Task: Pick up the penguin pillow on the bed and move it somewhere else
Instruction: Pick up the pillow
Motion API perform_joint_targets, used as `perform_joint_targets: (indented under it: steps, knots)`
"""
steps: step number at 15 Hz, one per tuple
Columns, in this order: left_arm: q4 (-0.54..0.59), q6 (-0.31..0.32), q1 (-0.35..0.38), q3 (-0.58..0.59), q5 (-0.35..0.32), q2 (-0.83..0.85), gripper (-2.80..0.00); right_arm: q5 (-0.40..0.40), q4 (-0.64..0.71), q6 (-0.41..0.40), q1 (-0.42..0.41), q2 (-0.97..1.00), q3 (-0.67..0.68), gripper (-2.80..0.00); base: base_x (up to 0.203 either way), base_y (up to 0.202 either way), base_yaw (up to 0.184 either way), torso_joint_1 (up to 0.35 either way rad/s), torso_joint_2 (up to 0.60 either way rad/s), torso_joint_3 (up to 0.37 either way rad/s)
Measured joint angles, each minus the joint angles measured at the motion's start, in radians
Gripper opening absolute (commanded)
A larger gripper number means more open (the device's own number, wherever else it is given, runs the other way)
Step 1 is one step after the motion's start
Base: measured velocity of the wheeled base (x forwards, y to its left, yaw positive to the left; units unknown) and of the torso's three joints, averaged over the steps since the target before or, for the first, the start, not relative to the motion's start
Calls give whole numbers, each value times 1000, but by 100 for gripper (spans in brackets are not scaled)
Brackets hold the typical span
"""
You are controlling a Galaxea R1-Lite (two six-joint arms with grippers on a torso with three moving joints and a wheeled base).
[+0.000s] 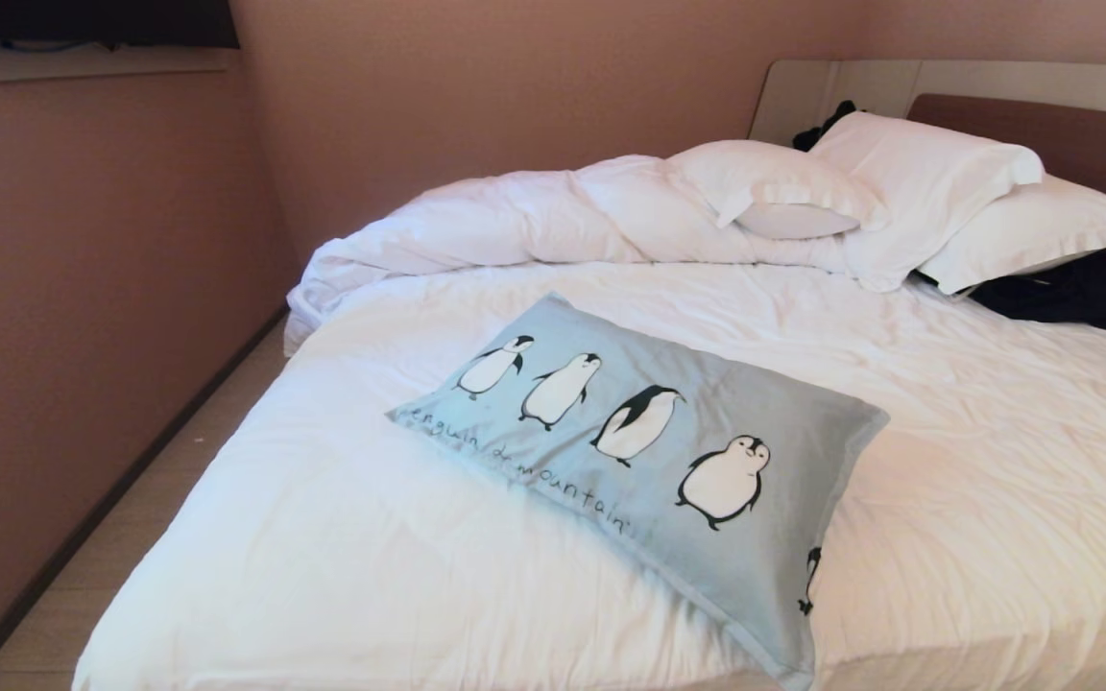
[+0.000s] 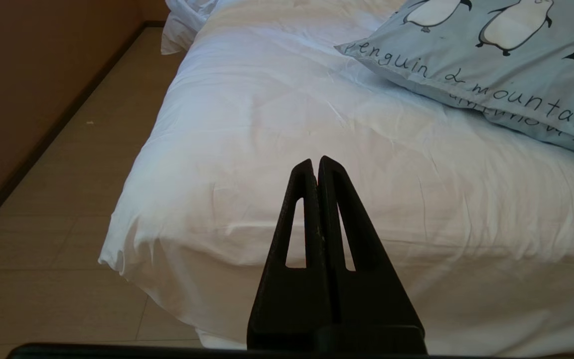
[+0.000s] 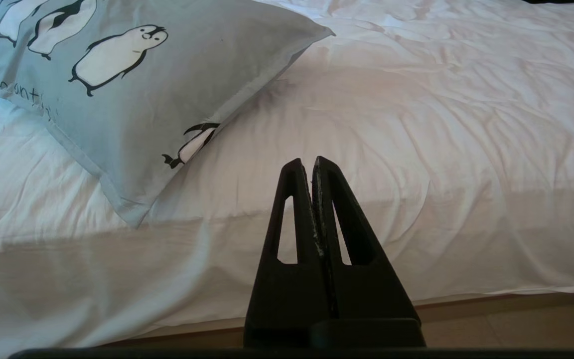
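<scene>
Penguin pillow (image 1: 644, 451) lies flat on bed (image 1: 947, 499), near foot edge, untouched. Left gripper (image 2: 315, 164) and right gripper (image 3: 305, 164) pressed together, empty, short of pillow: arms likely parked pre-reach.

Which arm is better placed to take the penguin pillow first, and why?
Probably the right. The right gripper, fingers shut, points near the penguin pillow corner nearest the bed edge. The left gripper, also shut, faces bare sheet, with the pillow farther off.
</scene>
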Motion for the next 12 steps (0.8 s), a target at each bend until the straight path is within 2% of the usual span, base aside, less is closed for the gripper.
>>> perform_joint_targets:
  steps: [12]
  knots:
    - [0, 0, 0, 0, 0, 0, -280, 0, 0, -2, 0, 0, 0, -280, 0, 0, 0, 0, 0, 0]
